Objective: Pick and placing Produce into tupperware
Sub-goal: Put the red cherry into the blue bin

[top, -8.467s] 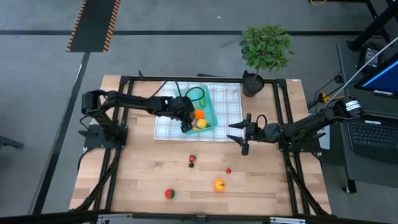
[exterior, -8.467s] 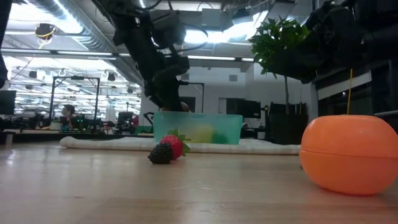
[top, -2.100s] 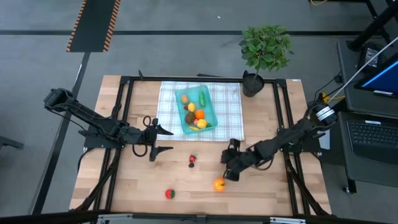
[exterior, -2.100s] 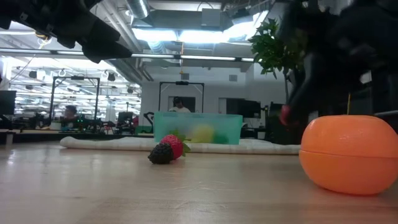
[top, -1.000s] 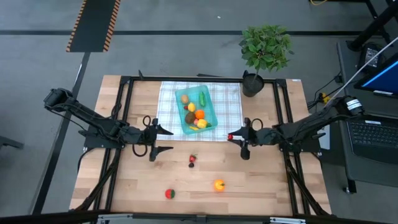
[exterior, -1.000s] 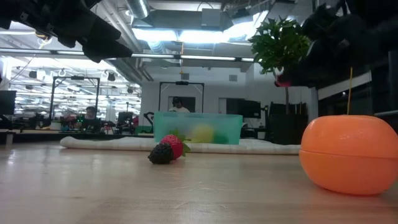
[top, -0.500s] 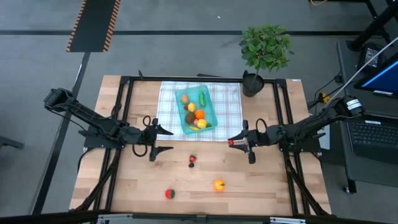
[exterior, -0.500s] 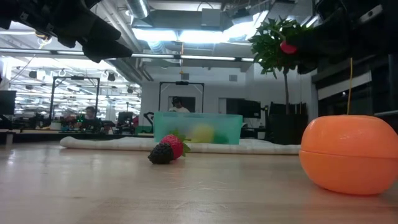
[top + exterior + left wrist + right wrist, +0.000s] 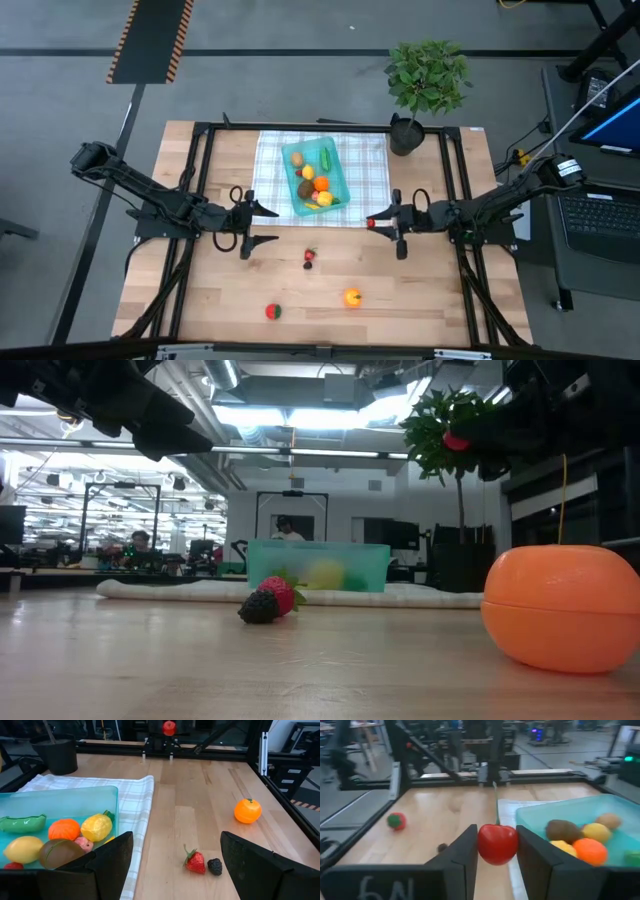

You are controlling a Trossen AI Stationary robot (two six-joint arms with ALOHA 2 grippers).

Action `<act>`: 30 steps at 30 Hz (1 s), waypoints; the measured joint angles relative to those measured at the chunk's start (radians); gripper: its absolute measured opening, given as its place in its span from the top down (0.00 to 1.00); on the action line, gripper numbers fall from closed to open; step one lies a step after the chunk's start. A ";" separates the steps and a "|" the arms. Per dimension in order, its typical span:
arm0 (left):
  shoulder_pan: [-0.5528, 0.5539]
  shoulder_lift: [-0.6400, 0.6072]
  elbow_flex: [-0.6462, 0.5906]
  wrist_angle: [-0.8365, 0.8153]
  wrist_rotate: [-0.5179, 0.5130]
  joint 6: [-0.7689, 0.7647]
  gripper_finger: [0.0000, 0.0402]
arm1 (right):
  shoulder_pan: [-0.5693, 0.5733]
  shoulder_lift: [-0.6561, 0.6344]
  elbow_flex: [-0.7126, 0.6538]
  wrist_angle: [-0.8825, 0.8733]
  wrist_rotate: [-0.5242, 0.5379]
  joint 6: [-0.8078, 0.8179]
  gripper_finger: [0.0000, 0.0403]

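Right pincer [image 9: 372, 222] was clamped on a small red fruit [image 9: 497, 843], held above the counter [image 9: 420, 300] just off the checked cloth [image 9: 366, 170], near the tub [image 9: 338, 165]. Fruit looked light, hard and smooth, likely slippery; a grip across its widest part seemed best. Left pincer [image 9: 256, 224] stood wide and empty beside the cloth. An orange [image 9: 352, 297], strawberry [image 9: 195, 862] and blackberry [image 9: 214, 866] lay loose on the counter.
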 joint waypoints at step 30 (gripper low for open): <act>0.000 0.000 0.000 -0.013 -0.001 0.023 0.28 | -0.110 0.001 0.013 -0.016 0.091 0.062 0.72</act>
